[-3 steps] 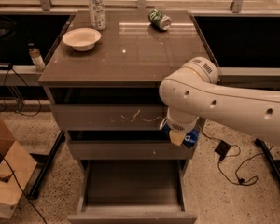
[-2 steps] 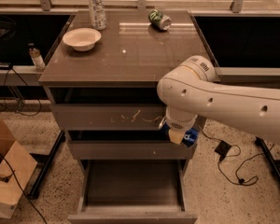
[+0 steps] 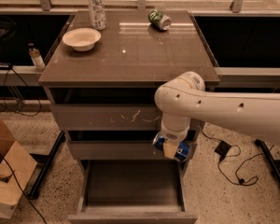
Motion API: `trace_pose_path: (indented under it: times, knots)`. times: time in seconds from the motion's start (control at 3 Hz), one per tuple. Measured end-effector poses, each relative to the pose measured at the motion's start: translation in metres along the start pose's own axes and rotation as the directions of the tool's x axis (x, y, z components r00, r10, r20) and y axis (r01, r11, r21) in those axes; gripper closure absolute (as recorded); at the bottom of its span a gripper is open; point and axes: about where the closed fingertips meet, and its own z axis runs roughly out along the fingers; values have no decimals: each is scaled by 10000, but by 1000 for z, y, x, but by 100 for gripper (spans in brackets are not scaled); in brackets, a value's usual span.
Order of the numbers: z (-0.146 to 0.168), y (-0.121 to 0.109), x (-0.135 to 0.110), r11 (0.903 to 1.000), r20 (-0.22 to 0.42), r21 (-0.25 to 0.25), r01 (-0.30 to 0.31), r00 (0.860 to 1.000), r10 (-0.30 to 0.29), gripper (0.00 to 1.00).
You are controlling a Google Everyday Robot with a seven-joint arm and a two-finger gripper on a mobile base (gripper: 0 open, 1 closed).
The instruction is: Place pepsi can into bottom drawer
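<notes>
White rounded arm [image 3: 233, 113] with small dark holes; cream pincer [image 3: 171, 148] at its tip.

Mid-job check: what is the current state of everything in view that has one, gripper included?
gripper: in front of the middle drawer, jaws shut on the pepsi can
pepsi can: held tilted, in the air above the bottom drawer
bottom drawer: pulled open
middle drawer: closed
upper drawer: closed, scratched
green can: lying on its side
bottle: upright
bowl: upright
</notes>
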Motion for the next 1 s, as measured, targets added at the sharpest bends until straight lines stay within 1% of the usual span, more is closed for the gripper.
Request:
trace_pose_path:
  times: [0.33, 0.67, 1.0]
  knots:
    - [41, 22, -7, 9938, 118, -1015, 450, 9990, -440, 100]
    - [75, 40, -2, 9864, 158, -1566, 493, 9988, -474, 100]
    - [116, 54, 0, 9824, 607, -1847, 266, 9980, -156, 100]
